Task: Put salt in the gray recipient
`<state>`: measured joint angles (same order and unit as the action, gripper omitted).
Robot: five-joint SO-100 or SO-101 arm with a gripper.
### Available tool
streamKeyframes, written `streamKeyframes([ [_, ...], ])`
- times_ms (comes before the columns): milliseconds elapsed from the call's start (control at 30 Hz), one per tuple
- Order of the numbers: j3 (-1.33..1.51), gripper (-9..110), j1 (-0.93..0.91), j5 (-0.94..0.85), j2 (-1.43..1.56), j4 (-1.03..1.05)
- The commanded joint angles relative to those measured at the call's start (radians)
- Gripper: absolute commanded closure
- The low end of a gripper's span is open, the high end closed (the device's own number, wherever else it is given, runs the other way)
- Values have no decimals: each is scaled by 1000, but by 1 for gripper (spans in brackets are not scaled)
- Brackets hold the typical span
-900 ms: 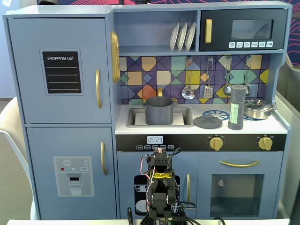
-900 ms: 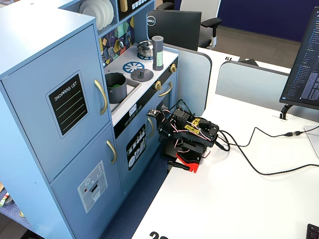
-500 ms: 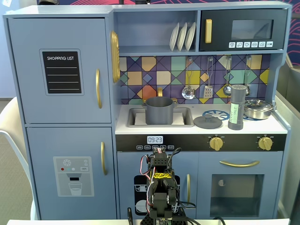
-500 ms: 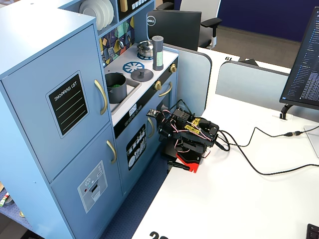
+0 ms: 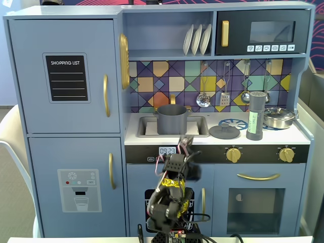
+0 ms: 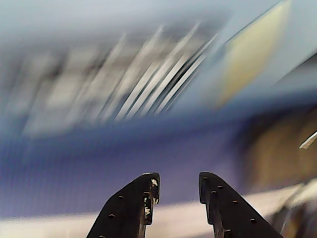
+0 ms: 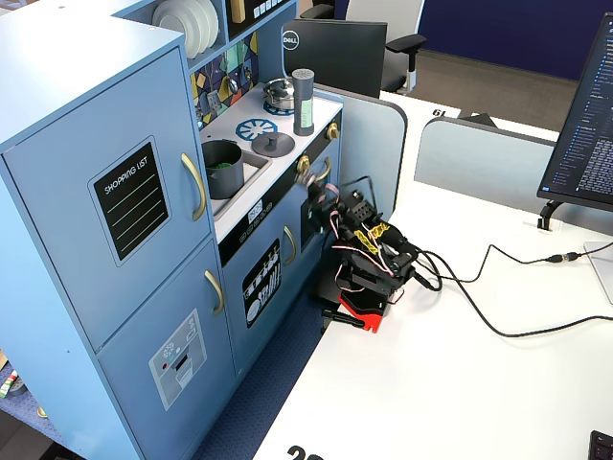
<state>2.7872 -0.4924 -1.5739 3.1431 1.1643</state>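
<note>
Gripper (image 6: 176, 191) is mine: jaws slightly parted, nothing between them. Wrist view is smeared with motion blur, no usable detail there. Arm (image 5: 172, 195) is rising in front of the toy kitchen (image 5: 66, 116), gripper up at the counter's front edge.

Salt (image 5: 255, 116) stands upright on the right side of the countertop in the front fixed view, just beside the steel pan (image 5: 278, 117). Gray recipient (image 5: 172, 119) sits in the sink, well apart from the shaker, with the flat lid (image 5: 224, 131) on the counter between them.

Risks, as I judge them: shaker is tall and slim, so a glancing finger would topple it into the pan. Carrying it left over the lid could clip the knob. The blurred wrist view gives me nothing to aim with.

Counter is white and smooth. Arm base is on a white desk (image 7: 460, 383) with cables (image 7: 498, 321) trailing right; office chairs and a monitor behind.
</note>
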Motion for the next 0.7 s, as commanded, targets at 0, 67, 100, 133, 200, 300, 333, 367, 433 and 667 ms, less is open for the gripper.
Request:
streamKeyframes([
  [0, -241, 101, -207, -31, -135, -224],
  [67, -321, 101, -276, -11, -230, -368],
  [100, -357, 101, -293, 8, -275, -437],
  [133, -391, 101, -307, 25, -314, -502],
  [200, -431, 94, -327, 66, -380, -650],
  [300, -459, 78, -351, 74, -474, -847],
  [333, -469, 73, -359, 71, -509, -896],
  [367, -483, 69, -367, 71, -543, -939],
  [433, -512, 65, -382, 74, -614, -1008],
  [667, -635, 51, -413, 81, -825, -1177],
])
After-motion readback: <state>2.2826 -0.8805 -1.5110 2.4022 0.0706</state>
